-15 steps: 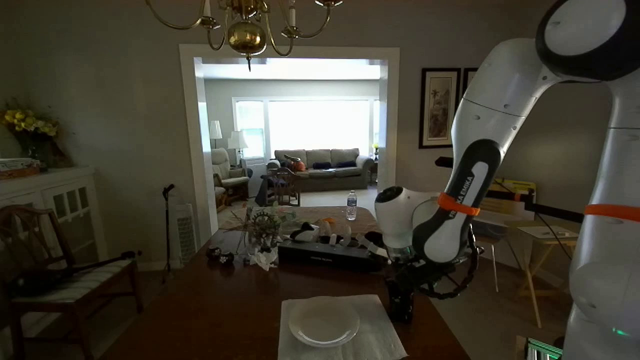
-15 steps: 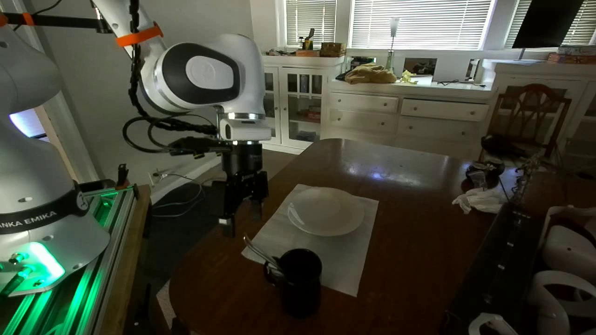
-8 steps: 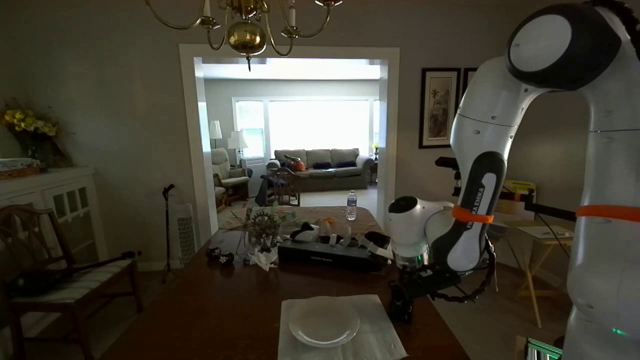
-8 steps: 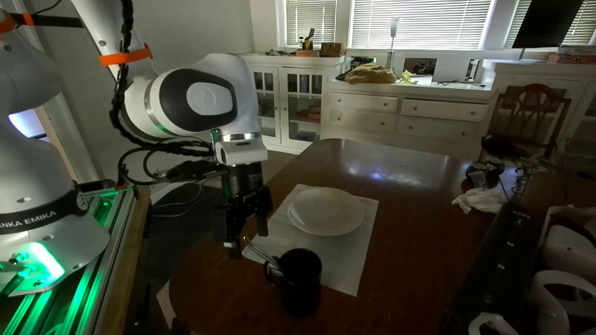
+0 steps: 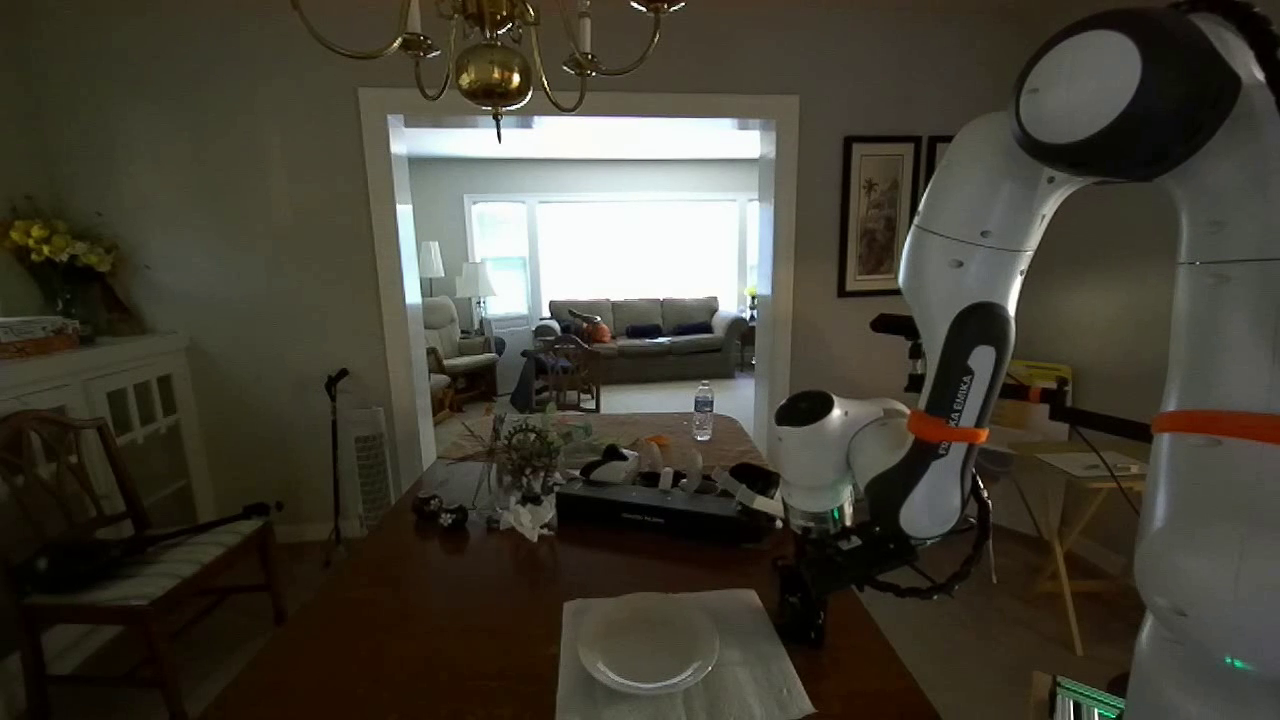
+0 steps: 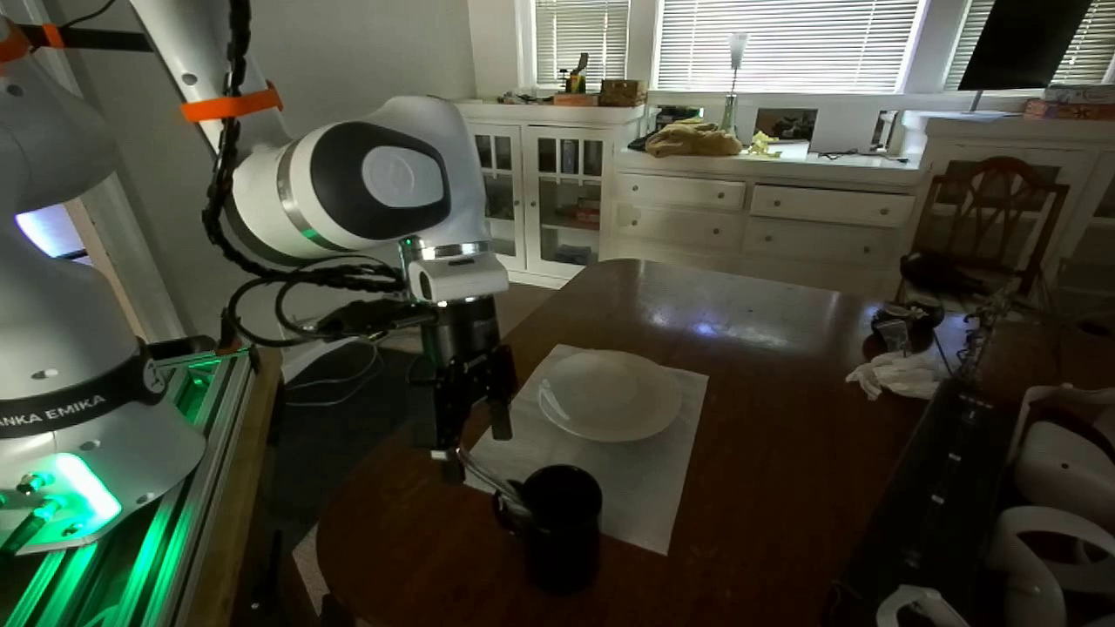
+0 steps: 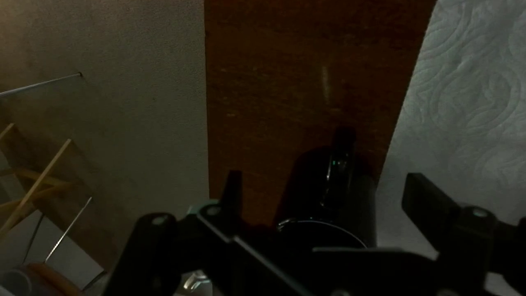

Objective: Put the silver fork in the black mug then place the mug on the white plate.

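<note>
Black mug upright on table, thin silvery fork slanting from it, gripper spread wide, holding nothing.

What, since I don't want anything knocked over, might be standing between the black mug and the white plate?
Nothing visible does: in an exterior view, between the black mug and the white plate only a flat paper towel shows. The silver fork slants up toward the gripper, off that path.
</note>
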Action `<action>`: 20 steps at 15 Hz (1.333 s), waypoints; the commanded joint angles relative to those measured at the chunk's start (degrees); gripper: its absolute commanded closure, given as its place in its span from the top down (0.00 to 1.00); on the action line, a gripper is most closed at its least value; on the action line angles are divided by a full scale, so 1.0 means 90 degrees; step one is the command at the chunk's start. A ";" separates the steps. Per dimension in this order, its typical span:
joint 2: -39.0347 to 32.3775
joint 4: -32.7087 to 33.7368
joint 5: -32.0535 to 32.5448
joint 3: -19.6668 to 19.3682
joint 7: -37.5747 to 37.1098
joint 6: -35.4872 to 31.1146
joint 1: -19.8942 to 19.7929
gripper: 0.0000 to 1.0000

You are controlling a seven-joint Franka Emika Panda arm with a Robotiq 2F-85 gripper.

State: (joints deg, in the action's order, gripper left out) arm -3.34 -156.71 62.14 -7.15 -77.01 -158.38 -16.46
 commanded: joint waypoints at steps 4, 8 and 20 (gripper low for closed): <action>-0.0214 0.0166 0.0928 -0.0020 -0.0807 0.0006 0.0035 0.85; -0.0326 0.0132 0.1008 -0.0024 -0.0937 -0.0032 0.0019 0.68; -0.0490 0.0351 0.2397 -0.0149 -0.2252 -0.0316 -0.0027 0.59</action>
State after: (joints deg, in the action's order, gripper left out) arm -5.99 -154.78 79.45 -8.01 -92.57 -158.71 -16.45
